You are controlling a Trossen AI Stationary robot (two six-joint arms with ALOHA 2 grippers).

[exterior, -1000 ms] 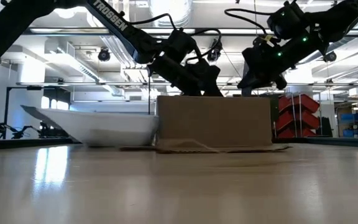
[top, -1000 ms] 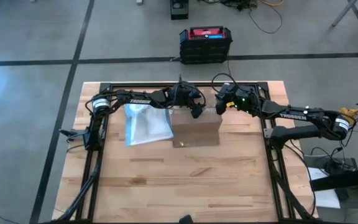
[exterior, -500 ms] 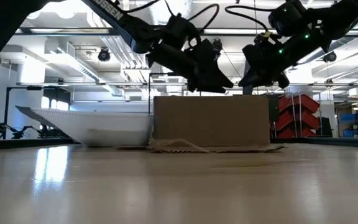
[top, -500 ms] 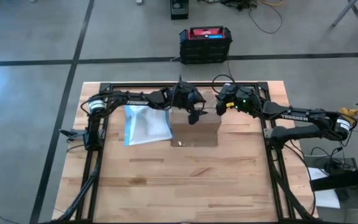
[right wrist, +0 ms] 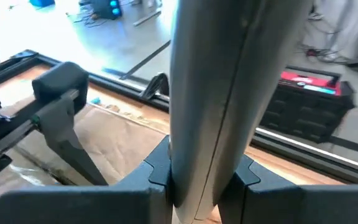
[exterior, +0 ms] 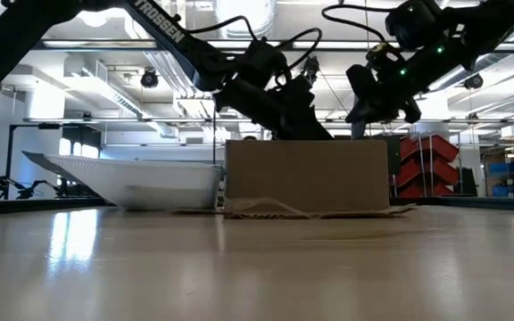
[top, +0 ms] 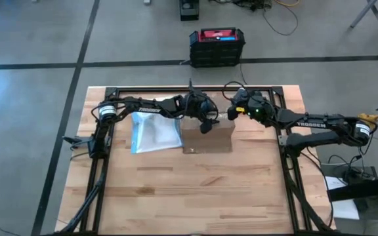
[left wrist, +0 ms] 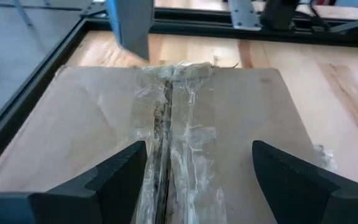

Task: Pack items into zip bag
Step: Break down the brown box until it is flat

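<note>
High view: the zip bag (top: pixel 154 132) lies flat beside the cardboard box (top: pixel 207 136); left gripper (top: pixel 207 123) hovers wide open, empty, above the box; right gripper (top: pixel 233 111) clamps a grey stick-like tool (right wrist: pixel 213 93).

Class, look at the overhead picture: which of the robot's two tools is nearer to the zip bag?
Left. The left tool hangs open over the cardboard box, just beside the zip bag. The right tool, shut on a grey stick, is over the box's right edge.
</note>
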